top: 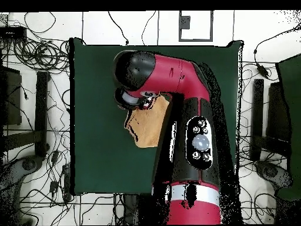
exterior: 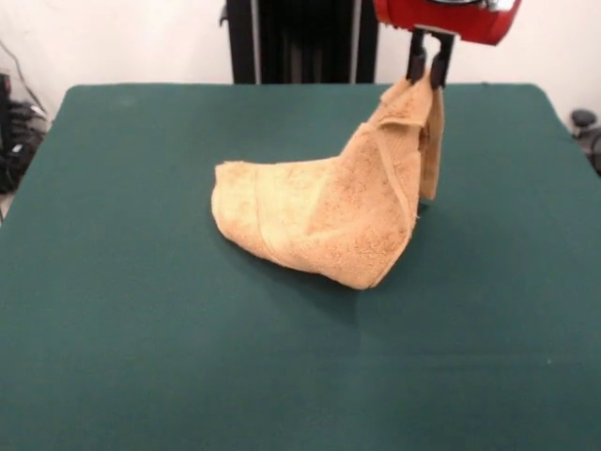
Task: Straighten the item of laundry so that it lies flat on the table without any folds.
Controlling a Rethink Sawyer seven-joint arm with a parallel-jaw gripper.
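Orange-tan towel (exterior: 329,211) hangs by one corner from the pincer (exterior: 427,73), closed on it (fingers pinching the cloth), its bulk heaped below on the green table (exterior: 141,329); still folded, so flattening remains largely undone.

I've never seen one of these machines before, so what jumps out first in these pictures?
The orange-tan towel catches the eye: it sits mid-table, bunched and folded, with one corner pulled up into a peak. That corner is pinched in the black tool hanging from the red arm at the top right of the front view. Beneath lies the broad dark green table; seen from overhead, the arm covers most of the towel.
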